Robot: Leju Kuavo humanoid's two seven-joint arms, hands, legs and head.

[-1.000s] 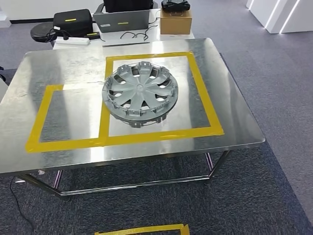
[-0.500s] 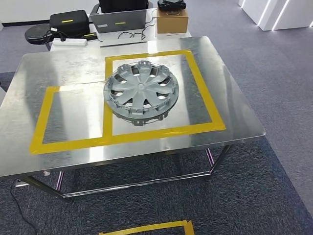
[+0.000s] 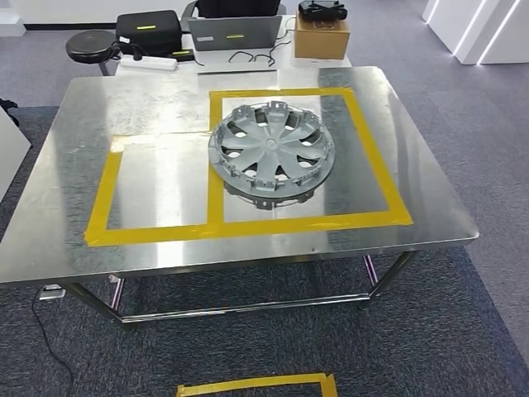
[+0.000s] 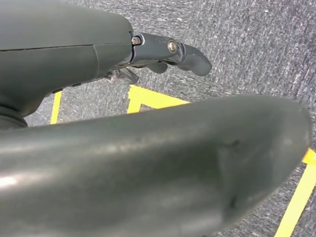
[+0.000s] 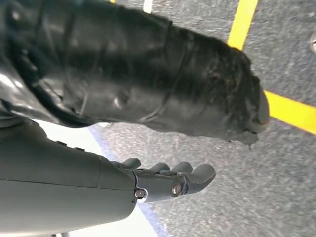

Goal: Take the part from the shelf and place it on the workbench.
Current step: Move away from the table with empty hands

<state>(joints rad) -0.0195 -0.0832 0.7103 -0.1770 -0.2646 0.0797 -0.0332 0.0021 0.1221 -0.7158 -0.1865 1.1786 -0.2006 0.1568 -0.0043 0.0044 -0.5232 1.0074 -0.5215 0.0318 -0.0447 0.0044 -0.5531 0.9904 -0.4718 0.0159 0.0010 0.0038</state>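
The part, a grey plastic hubcap (image 3: 271,153), lies flat on the steel workbench (image 3: 156,103), inside the larger yellow tape rectangle (image 3: 380,178). No hand touches it. In the left wrist view my left hand (image 4: 164,52) hangs over grey carpet with its fingers stretched out and nothing in them. My right hand (image 5: 175,180) hangs the same way in the right wrist view, fingers straight and holding nothing. Both hands are well below the tabletop, above yellow floor tape.
A smaller tape rectangle (image 3: 100,207) marks the bench's left half. Behind the bench stand a laptop (image 3: 234,33), a cardboard box (image 3: 321,37), a black case (image 3: 149,31) and a stool (image 3: 90,45). Yellow tape (image 3: 255,385) marks the carpet in front of me.
The whole picture has shifted to the right, so the camera has moved. The hubcap keeps its place on the bench.
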